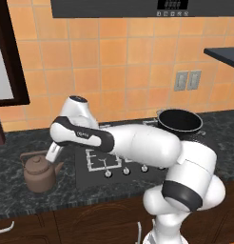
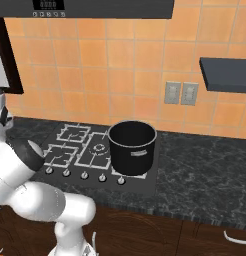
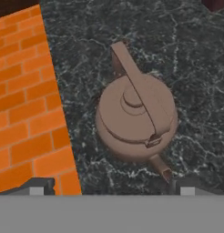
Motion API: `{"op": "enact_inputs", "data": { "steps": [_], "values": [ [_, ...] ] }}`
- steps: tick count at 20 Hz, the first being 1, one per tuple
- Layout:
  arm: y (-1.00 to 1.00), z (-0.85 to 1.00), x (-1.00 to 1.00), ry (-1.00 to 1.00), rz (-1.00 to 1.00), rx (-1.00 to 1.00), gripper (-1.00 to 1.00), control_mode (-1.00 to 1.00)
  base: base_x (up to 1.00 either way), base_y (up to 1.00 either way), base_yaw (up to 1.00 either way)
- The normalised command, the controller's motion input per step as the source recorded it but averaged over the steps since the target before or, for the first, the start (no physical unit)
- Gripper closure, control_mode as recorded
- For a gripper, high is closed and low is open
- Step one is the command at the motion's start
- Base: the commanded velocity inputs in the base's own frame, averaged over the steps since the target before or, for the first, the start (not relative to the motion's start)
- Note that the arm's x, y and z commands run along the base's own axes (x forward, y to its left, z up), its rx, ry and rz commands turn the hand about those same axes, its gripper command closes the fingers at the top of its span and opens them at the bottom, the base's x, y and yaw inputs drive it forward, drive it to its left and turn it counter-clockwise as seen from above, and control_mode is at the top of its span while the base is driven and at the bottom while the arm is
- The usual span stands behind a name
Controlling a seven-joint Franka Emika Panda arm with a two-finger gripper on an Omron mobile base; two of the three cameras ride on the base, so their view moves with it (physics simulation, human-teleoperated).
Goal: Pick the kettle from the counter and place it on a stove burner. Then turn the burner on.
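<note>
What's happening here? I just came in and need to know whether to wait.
A white robot arm is reaching out to the left, above a small brown kettle that sits on the dark stone counter beside the stove. The hand camera looks straight down on the kettle, and the fingers are spread, not touching it. Nothing has been lifted yet. A large black pot stands on the stove, and the small square burner is free.

Small squat brown kettle [image 1: 41, 174] with a round body, arched top handle, knobbed lid and short spout — upright on the long dark grey-black stone counter [image 1: 14, 195] with white veins, just left of the black cooktop glass. From above [image 3: 135, 119], near the counter's front edge. Small square silver-grey wire stove burner [image 2: 57, 155] — front left on the cooktop, bare, well apart from the kettle.
</note>
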Motion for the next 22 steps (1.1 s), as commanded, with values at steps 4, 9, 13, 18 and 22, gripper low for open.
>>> {"op": "enact_inputs", "data": {
  "steps": [4,9,13,18,22],
  "values": [
    [0.18,-0.02,0.42,0.0,0.01,0.0,-1.0,-1.0,0.0,0.0,0.0],
    [0.09,-0.1,0.41,0.02,0.0,0.0,-1.0,-1.0,0.0,0.0,0.0],
    [0.3,-0.21,0.25,0.07,0.05,0.0,-1.0,-1.0,0.0,0.0,0.0],
    [0.31,-0.03,0.18,0.03,0.07,0.0,-1.0,-1.0,0.0,0.0,0.0],
    [0.03,0.0,0.03,0.0,0.01,0.0,-1.0,-1.0,0.0,0.0,0.0]
  ]
}}
